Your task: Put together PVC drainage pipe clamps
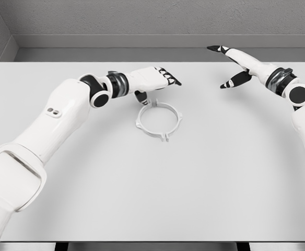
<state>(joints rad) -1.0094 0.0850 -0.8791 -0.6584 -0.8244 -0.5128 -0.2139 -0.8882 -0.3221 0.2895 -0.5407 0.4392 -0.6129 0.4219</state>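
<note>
Nearest the camera, the left arm point(43, 141) rises from the lower left corner, its big white upper segment filling that side before the forearm reaches toward the middle of the counter point(220, 178). Its left hand point(155, 78) hangs over the surface with the palm down, the dark-tipped fingers point(169, 78) stretched out side by side and pointing right, holding nothing; a dark thumb tip shows beneath the hand. Just on the near side of that hand, a white ring-shaped pipe clamp point(159, 118) lies flat on the counter, roughly at the centre and a little right of the middle line. Small tabs stick out from its rim at the near edge and at the sides. The ring's far rim sits just below the thumb tip; whether the two are touching cannot be told from this angle. The outstretched fingers stay above and beyond the ring, not around it. On the far right, the right hand point(238, 65) is lifted over the counter, well apart from the clamp, with its fingers spread, one pointing far left and the thumb angled down, grasping nothing.
</note>
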